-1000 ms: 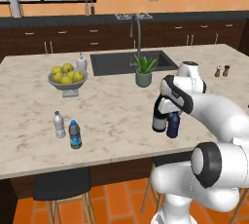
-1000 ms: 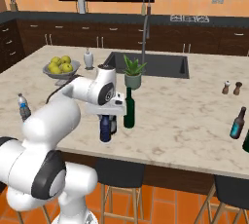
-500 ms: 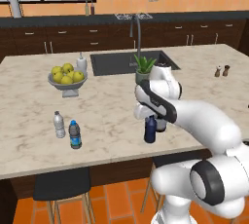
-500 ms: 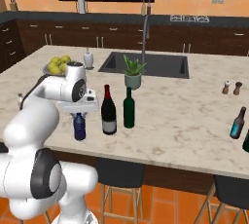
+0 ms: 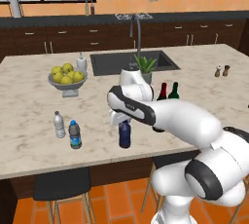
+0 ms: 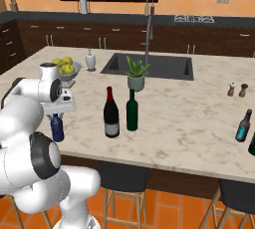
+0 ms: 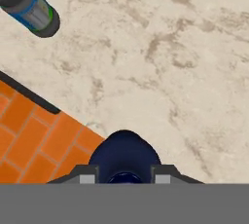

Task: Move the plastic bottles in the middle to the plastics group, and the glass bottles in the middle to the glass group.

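Gripper (image 5: 124, 122) is clamped on the neck of the navy bottle (image 5: 125, 135), which hangs near the marble counter's (image 5: 29, 106) front edge, right of the grey bottle (image 5: 74, 134) and clear bottle (image 5: 59, 124). The right base view exposes both wine bottles, near-black (image 6: 111, 113) and green (image 6: 132, 110), upright mid-counter, half-hidden behind the arm in the left. The hand view looks down on the navy bottle's shoulder between the fingertips (image 7: 86, 174).

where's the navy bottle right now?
The navy bottle hangs in the gripper near the counter's front edge, right of the grey bottle in the left base view.
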Robot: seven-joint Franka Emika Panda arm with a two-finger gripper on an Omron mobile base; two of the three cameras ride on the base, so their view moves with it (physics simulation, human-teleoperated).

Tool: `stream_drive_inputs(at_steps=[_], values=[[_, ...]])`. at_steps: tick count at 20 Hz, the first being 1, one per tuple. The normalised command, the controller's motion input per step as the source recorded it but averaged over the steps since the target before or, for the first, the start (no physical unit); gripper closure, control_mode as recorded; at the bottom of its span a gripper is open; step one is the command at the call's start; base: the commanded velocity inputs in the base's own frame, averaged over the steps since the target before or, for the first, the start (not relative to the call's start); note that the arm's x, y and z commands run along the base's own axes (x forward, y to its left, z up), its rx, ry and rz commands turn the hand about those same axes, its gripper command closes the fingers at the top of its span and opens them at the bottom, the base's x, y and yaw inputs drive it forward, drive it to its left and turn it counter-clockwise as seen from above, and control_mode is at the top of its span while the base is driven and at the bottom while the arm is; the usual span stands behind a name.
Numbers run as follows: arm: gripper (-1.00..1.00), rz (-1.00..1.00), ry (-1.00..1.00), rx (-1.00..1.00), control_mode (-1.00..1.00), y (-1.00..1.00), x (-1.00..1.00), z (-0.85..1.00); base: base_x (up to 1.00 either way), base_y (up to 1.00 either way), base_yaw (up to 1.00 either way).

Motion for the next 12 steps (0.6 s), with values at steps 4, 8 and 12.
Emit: stream_drive_inputs(at_steps=[4,8,12], values=[[1.0,0.12,0.02,0.0,-1.0,0.94,0.32,0.0,0.0,0.0,0.0],[1.0,0.09,0.02,0.0,-1.0,0.83,0.4,0.0,0.0,0.0,0.0],[1.0,0.04,0.03,0.0,-1.0,0.32,0.23,0.0,0.0,0.0,0.0]])
